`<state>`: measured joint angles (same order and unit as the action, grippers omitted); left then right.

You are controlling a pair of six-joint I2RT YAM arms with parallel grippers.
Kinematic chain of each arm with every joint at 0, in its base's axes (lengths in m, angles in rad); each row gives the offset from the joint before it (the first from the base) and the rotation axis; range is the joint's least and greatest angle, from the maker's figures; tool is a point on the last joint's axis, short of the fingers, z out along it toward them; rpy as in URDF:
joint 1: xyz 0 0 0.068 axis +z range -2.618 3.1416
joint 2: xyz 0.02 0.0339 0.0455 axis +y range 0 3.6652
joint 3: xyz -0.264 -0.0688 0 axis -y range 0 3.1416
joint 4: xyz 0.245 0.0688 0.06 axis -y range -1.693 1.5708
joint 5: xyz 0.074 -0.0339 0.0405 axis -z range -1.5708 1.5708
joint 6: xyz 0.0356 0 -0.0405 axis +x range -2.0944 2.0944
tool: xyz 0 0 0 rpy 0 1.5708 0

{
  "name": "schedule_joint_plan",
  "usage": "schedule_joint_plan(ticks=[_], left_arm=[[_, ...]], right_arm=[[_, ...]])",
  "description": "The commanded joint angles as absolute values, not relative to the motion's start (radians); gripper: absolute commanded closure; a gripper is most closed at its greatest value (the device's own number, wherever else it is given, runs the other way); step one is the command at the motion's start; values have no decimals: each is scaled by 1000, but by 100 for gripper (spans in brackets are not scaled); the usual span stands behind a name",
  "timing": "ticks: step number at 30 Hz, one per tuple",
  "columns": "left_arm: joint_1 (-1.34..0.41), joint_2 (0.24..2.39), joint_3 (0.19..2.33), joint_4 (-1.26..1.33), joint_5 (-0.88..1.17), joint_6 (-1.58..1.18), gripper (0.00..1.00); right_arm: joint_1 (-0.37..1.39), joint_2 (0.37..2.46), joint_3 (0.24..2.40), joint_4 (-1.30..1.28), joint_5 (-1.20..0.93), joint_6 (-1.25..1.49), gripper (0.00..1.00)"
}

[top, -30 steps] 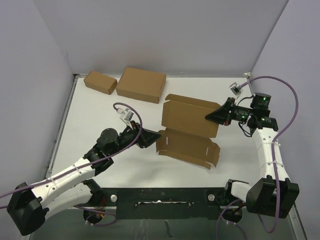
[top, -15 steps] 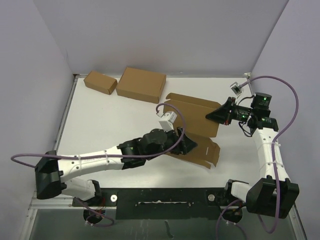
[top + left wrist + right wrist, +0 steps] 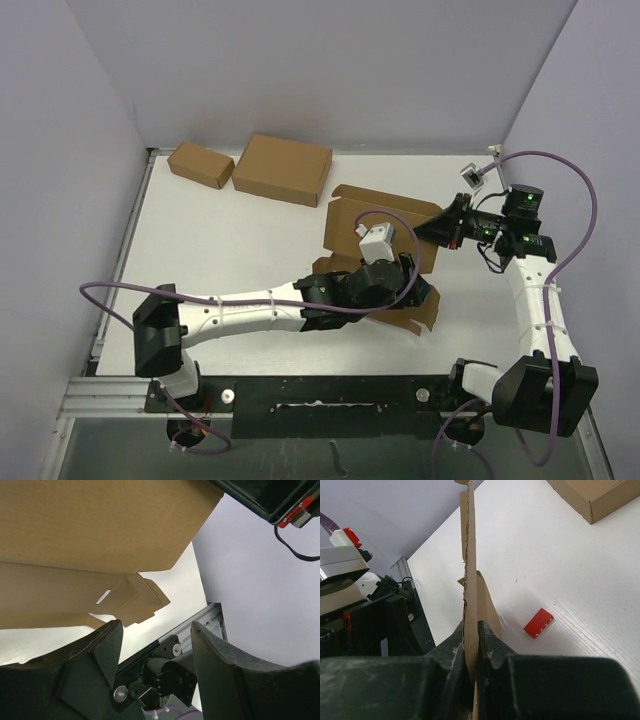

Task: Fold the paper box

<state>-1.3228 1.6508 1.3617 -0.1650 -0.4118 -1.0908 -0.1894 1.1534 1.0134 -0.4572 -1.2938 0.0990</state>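
Progress is small, we judge. Top cam: the paper box [image 3: 350, 228] lies on the table [image 3: 220, 250] betw. both arms, one panel raised, side flaps & tabs not yet tucked. Left wrist cam: left gripper [image 3: 157, 647] has fingers apart, empty, close to the plain brown panel. Right wrist cam: right gripper [image 3: 471, 645] is clamped on the thin panel edge.

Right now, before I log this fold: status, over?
Left jaws open, empty, over the paper box. Right jaws shut on its edge. Small red item on table nearby.
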Motion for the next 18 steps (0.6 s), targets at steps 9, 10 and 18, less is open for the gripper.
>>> schedule_joint_plan(ticks=[9,10,18], left_arm=[[-1344,1862,1679,-464,-487,-1148,44],[-1345,1873,1693,-473,-489,-1139,44],[-1344,1925,1765,-554,-519,-1086,48]], right_arm=[[-193,1107,1004,-415,-1312,119,100],[-193,1105,1002,-415,-1312,119,100],[-195,1105,1005,-416,-1313,120,100]])
